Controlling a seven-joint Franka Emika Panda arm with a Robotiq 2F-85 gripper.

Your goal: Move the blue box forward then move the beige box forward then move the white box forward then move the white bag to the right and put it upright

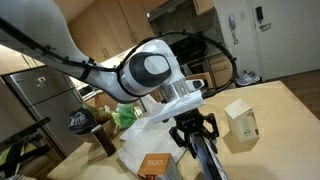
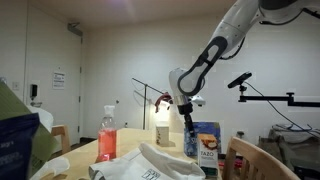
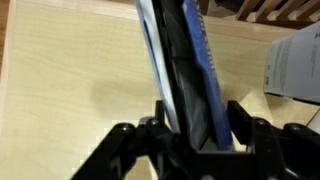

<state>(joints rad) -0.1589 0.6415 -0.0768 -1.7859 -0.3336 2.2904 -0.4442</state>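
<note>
The blue box (image 3: 185, 70) stands upright on the wooden table, a tall slim dark blue carton. My gripper (image 3: 200, 115) reaches over it from above, with a finger on each side of its top; it is still closing on the box. Both exterior views show this: gripper (image 1: 195, 132) over blue box (image 1: 204, 160), and gripper (image 2: 187, 117) at the blue box (image 2: 205, 142). The beige box (image 1: 240, 122) stands apart to one side. The white box (image 1: 155, 165), orange face up, lies by the crumpled white bag (image 1: 140, 138), which also shows slumped in front (image 2: 150, 165).
A green bag (image 1: 125, 114) sits behind the white bag. A red translucent bottle (image 2: 107, 135) stands on the table (image 1: 280, 110). A pale carton's corner (image 3: 295, 60) is close to the gripper's side. Wooden chair backs (image 2: 255, 160) stand at the table's edge.
</note>
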